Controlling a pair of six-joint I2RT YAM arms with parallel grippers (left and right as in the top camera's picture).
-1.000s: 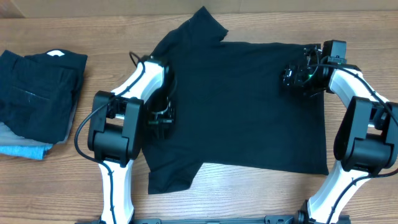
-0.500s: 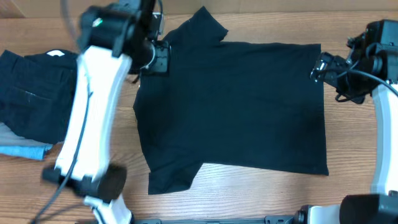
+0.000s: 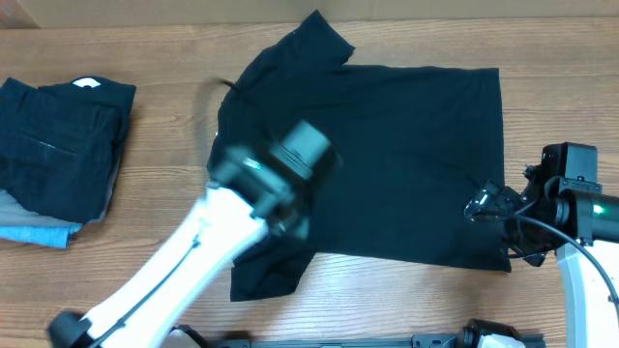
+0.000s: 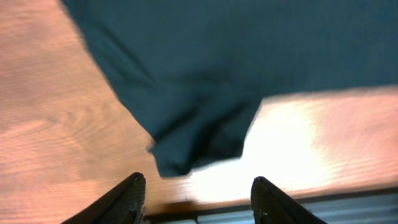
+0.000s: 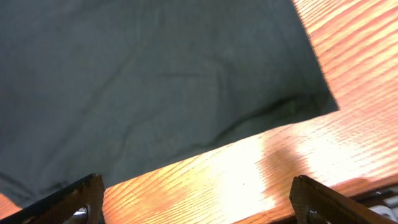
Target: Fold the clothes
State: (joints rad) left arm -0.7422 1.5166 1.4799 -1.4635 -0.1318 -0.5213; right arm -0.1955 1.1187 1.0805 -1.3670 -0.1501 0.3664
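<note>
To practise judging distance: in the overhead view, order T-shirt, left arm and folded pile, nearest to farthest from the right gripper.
1. T-shirt, under the right gripper.
2. Left arm, left of centre.
3. Folded pile, far left.

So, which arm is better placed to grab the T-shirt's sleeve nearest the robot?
Left. The left pincer, open, hovers by that sleeve; the right pincer, also open, is at the hem corner at the other end of the T-shirt.
</note>
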